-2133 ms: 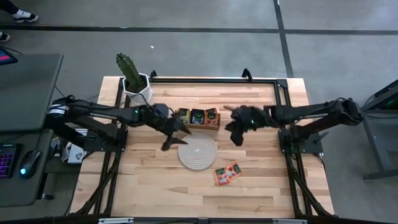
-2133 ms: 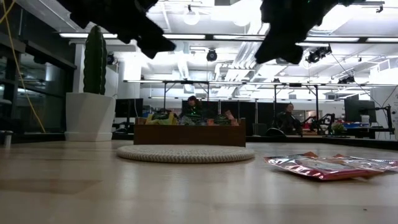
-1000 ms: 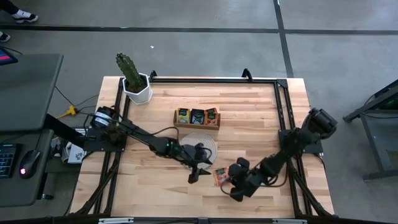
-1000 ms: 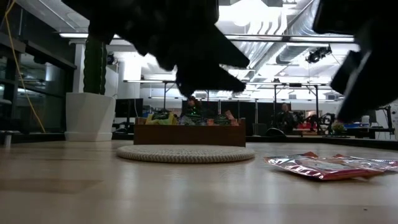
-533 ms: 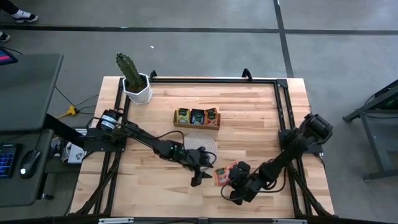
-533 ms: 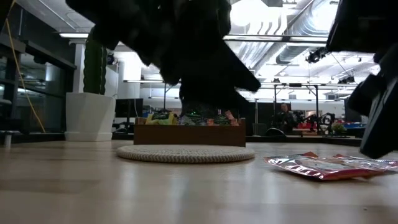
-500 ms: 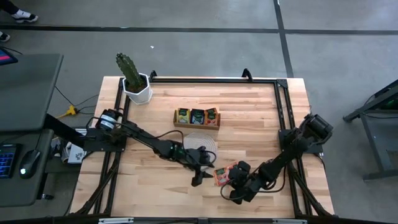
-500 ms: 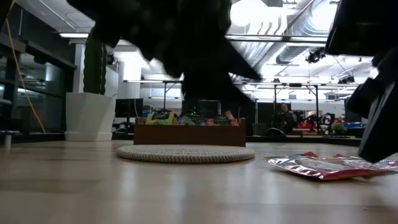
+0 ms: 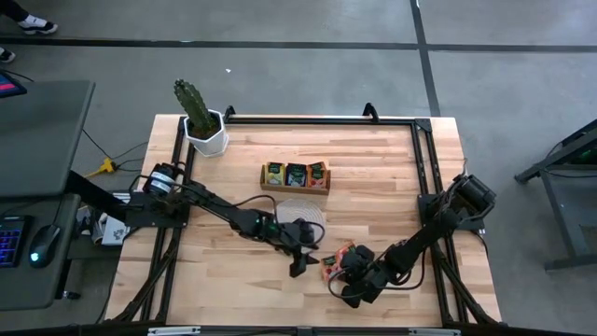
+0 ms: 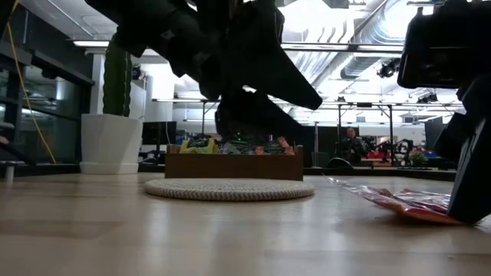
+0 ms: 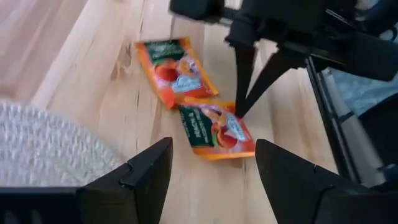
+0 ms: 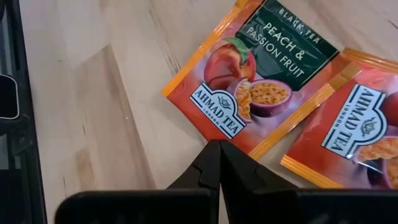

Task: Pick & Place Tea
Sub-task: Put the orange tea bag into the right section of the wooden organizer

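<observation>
Two orange-red tea sachets (image 9: 336, 259) lie side by side on the wooden table, near the round woven mat (image 9: 312, 210). More sachets stand in the brown tray (image 9: 297, 175) behind the mat. My right gripper (image 12: 219, 149) is shut and slants down onto the sachets from the table's near right. My left gripper (image 11: 211, 180) is open and hovers just above the table between the mat and the sachets (image 11: 214, 127), touching nothing. In the low view one sachet (image 10: 410, 203) sits tilted, with its end toward the mat raised. My right gripper touches the printed peach sachet (image 12: 255, 87) with its shut fingertips. They meet it at its edge (image 12: 233, 129), beside where the second sachet (image 12: 357, 134) adjoins. The fingers (image 11: 244, 74) slant down from above. The sachet stays on the table, one end tipped up.
A potted cactus (image 9: 198, 117) stands at the far left corner. A black frame (image 9: 424, 159) runs along the table's far and right sides. Bare wood lies left of the mat and along the near edge.
My right gripper, now shut, has sunk and moved toward the sachets until its tips reach them. In the low view the sachet's end toward the mat has tipped up off the table. My left gripper has rolled a little and stays open.
</observation>
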Controlling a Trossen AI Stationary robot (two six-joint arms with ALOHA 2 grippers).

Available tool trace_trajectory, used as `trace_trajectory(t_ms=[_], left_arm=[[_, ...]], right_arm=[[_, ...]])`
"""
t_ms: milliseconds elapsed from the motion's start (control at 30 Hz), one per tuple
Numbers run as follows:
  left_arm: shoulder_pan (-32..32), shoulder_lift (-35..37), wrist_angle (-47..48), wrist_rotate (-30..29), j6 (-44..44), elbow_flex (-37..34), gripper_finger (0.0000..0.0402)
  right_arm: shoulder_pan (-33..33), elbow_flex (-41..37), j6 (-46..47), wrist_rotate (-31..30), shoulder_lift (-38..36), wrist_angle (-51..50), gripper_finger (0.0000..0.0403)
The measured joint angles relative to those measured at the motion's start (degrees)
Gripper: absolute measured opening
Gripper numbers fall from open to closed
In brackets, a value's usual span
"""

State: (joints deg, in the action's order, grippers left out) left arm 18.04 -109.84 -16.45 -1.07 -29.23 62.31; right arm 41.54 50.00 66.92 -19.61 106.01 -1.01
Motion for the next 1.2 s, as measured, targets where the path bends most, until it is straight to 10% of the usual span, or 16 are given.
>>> trace_trajectory(t_ms=[433, 1200], left_arm=[[0.0, -5.2, -1.0, 6.6, -18.2, 0.2, 0.0227], [-0.1, -6.6, 6.5, 2.9, -25.6, 5.6, 0.0227]], right_arm=[[-0.6, -0.1, 0.1, -0.6, 0.1, 0.3, 0.0000], [-1.2, -0.2, -1.5, -2.0, 0.3, 2.3, 0.0000]])
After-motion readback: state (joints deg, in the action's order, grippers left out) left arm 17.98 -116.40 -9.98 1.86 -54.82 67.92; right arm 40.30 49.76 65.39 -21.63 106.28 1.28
